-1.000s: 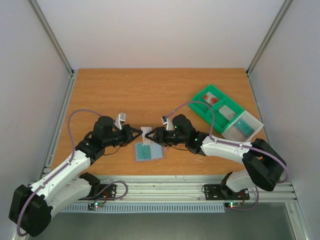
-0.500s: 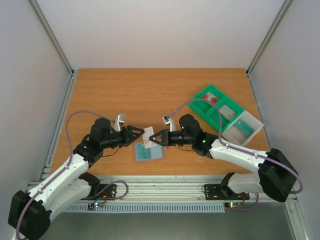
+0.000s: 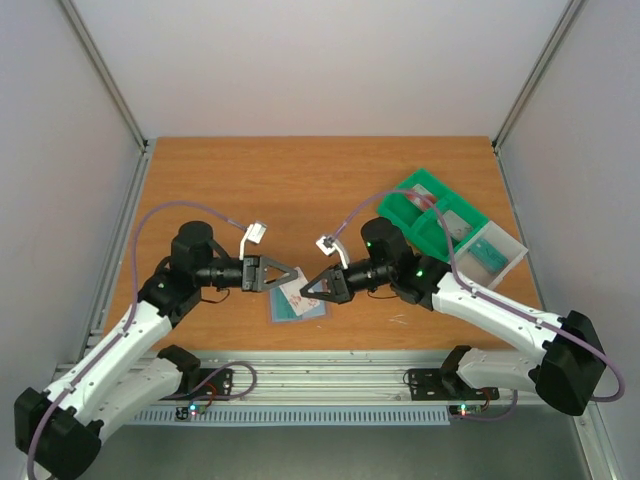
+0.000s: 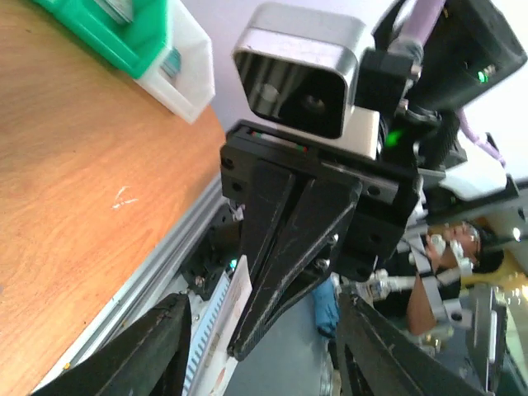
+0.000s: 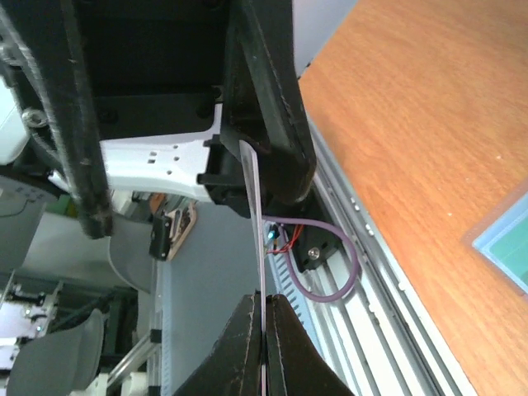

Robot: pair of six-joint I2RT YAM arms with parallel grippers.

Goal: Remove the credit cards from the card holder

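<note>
The card holder (image 3: 314, 309) lies open on the table, grey-blue side up, with a teal card (image 3: 284, 309) in it; its corner shows in the right wrist view (image 5: 507, 238). My right gripper (image 3: 308, 288) is shut on a pale card with red print (image 3: 297, 294) and holds it above the holder. That card is edge-on in the right wrist view (image 5: 261, 247), pinched at the fingertips of the right gripper (image 5: 265, 307). My left gripper (image 3: 285, 277) is open and empty, facing the right one. In the left wrist view the left gripper's open fingers are on either side of the card (image 4: 235, 301).
A green compartmented tray (image 3: 404, 190) with a white end section stands at the right rear and holds a grey card (image 3: 458, 226) and a teal one (image 3: 490, 256). It also shows in the left wrist view (image 4: 124, 41). The aluminium rail (image 3: 330, 378) runs along the near edge.
Both grippers met at the card a second ago. The left gripper has let go and risen, open. The right gripper now holds the card alone.
</note>
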